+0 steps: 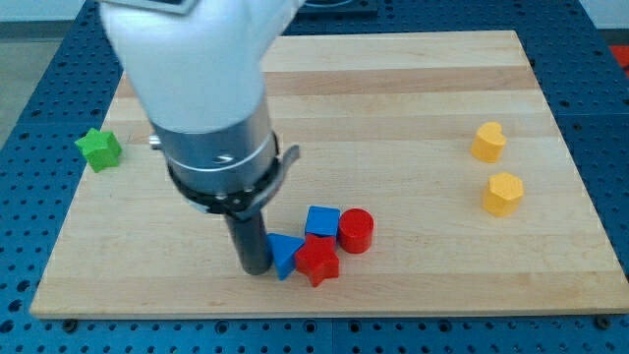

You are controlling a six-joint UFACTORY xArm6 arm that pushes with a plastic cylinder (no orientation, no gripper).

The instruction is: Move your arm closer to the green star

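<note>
my tip [254, 267] touching blue triangle [283, 255] | green star [99, 148] well apart (matte)

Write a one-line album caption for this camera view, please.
My tip rests beside the blue triangle in a blue-and-red cluster, far from the green star at the board's left edge.

The board [413, 88] is pale, smooth-grained wood with a matt finish, and the arm's white shell [187, 49] looks like glossy plastic.
</note>
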